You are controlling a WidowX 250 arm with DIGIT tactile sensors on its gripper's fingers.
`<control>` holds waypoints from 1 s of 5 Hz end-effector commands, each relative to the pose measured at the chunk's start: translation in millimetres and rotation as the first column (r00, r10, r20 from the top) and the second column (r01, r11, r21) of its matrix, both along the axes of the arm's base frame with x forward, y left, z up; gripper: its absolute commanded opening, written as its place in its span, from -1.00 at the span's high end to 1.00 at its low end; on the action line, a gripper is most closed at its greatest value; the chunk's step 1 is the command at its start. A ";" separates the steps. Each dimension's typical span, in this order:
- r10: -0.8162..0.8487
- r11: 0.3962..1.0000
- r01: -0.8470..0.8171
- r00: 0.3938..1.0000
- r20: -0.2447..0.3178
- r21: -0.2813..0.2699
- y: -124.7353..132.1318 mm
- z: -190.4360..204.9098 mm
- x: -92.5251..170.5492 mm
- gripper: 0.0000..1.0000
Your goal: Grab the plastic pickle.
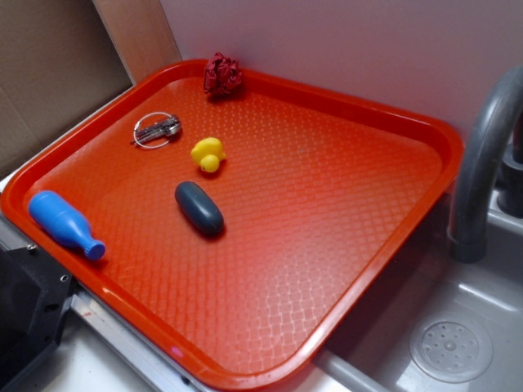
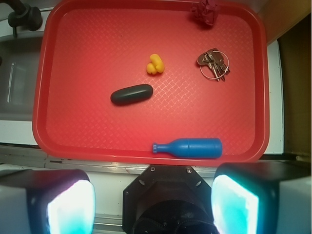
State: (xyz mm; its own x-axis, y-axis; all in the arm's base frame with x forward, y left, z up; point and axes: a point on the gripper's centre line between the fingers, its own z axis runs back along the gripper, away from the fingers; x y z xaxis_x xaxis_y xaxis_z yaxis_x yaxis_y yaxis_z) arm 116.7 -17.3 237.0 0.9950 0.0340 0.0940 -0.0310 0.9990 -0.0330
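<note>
The plastic pickle [image 1: 198, 208] [image 2: 131, 94], a dark blue-grey capsule, lies flat near the middle of the red tray [image 1: 384, 269] [image 2: 87, 58], with nothing touching it. In the wrist view my gripper [image 2: 153, 204] hangs high above and back from the tray's near rim. Its two fingers [image 2: 68, 207] stand wide apart with nothing between them, so it is open. The gripper does not show in the exterior view.
On the tray a yellow duck [image 1: 208, 153] [image 2: 155, 64] sits just beyond the pickle. A blue bottle-shaped pin [image 1: 65, 224] [image 2: 189, 147] lies along the near rim. Also there: a key ring [image 1: 157, 129] [image 2: 213, 64] and a crumpled red piece [image 1: 222, 75]. A faucet [image 1: 482, 163] and sink [image 1: 451, 349] adjoin.
</note>
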 end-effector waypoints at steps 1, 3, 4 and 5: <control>0.000 1.000 0.000 1.000 0.000 0.000 0.0 0.0 0.0 -1.00; 0.483 0.870 -0.471 0.874 0.058 -0.148 -5.2 -97.7 49.6 -1.00; 0.575 0.792 -0.555 0.818 0.006 -0.254 -17.1 -124.2 68.6 -1.00; 0.579 0.772 -0.576 0.812 -0.074 -0.270 -28.0 -160.4 97.2 -1.00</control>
